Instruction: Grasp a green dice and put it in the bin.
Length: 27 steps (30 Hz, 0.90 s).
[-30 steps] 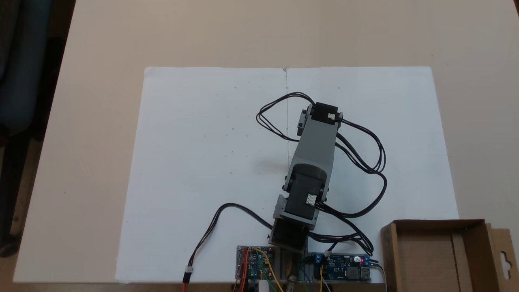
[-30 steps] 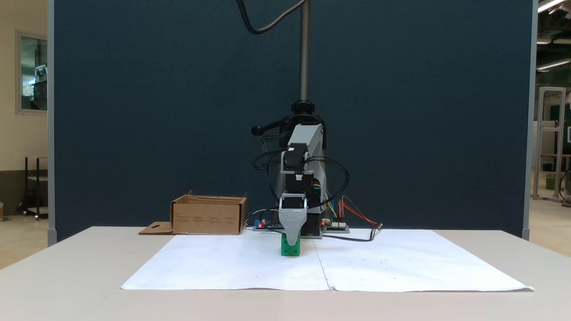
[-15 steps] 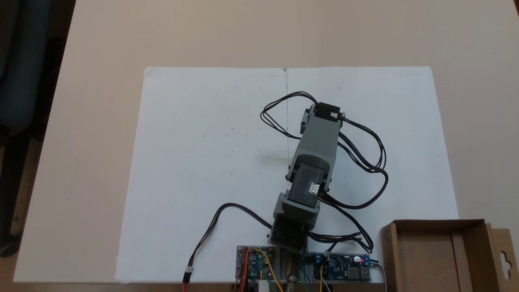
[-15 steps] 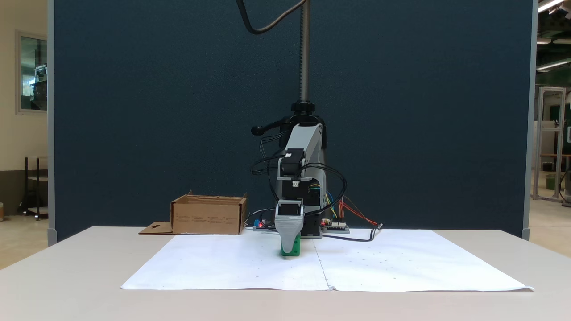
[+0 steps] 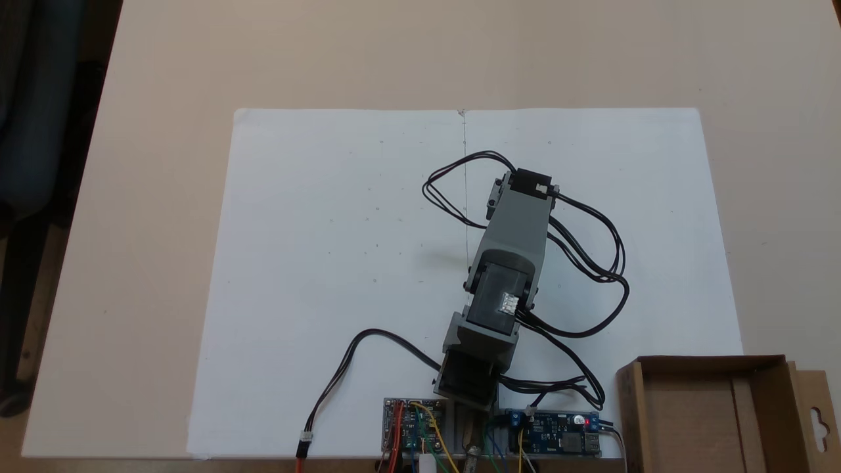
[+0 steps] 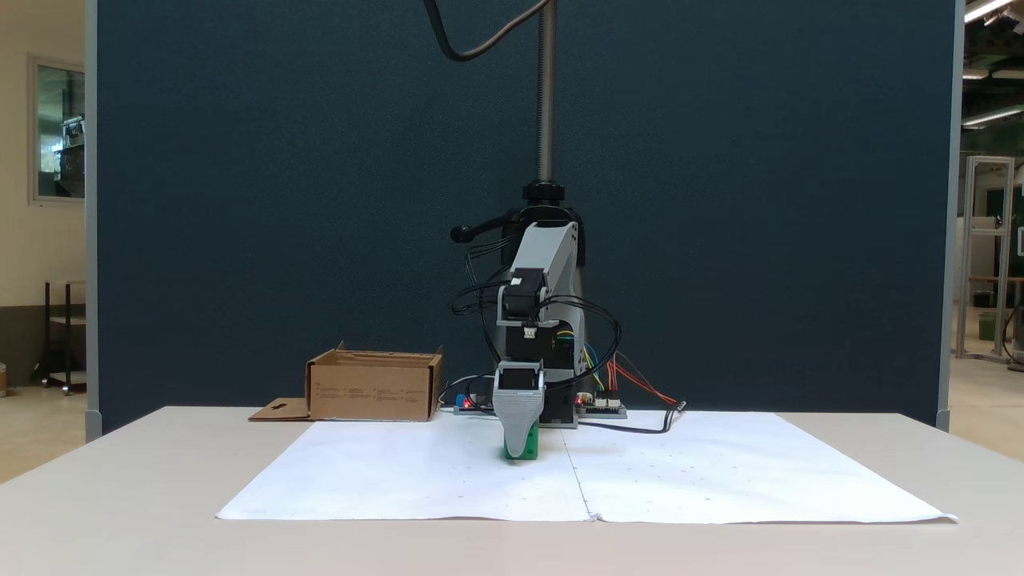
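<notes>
Green dice [image 6: 522,449] sat at the middle of the frame on the white paper [image 6: 400,472], mostly hidden behind our gripper [image 6: 518,436]; we lowered over it, we judged, to take hold; whether the jaws were spread or pinching it we could not tell; the bin [image 6: 374,388] waited at left; a beige table [image 5: 394,52] and dark blue partition [image 6: 280,200] lay beyond.

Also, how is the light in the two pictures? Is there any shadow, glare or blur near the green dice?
From above, the light is even and soft; the arm throws a faint grey shadow on the white paper. From the front, the green dice is sharp and glare-free, partly behind the gripper; bright ceiling lights sit at the upper right.
</notes>
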Motion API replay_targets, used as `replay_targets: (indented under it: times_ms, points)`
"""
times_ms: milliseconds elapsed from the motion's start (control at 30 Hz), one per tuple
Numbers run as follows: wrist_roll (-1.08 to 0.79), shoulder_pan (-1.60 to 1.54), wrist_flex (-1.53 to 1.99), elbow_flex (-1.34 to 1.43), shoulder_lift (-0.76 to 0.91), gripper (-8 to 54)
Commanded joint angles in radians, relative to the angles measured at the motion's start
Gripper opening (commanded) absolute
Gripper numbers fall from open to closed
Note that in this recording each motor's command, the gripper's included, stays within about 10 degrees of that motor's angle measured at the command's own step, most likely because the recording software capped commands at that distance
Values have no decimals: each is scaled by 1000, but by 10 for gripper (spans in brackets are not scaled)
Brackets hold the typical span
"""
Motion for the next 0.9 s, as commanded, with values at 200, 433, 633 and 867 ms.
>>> replay_targets:
  times_ms: [200,433,633,867]
  points:
    - [-135,25,-20,-3,17,423]
    - [-158,29,-26,0,15,423]
    - [-160,29,-41,3,15,414]
    - [-163,31,-66,3,2,414]
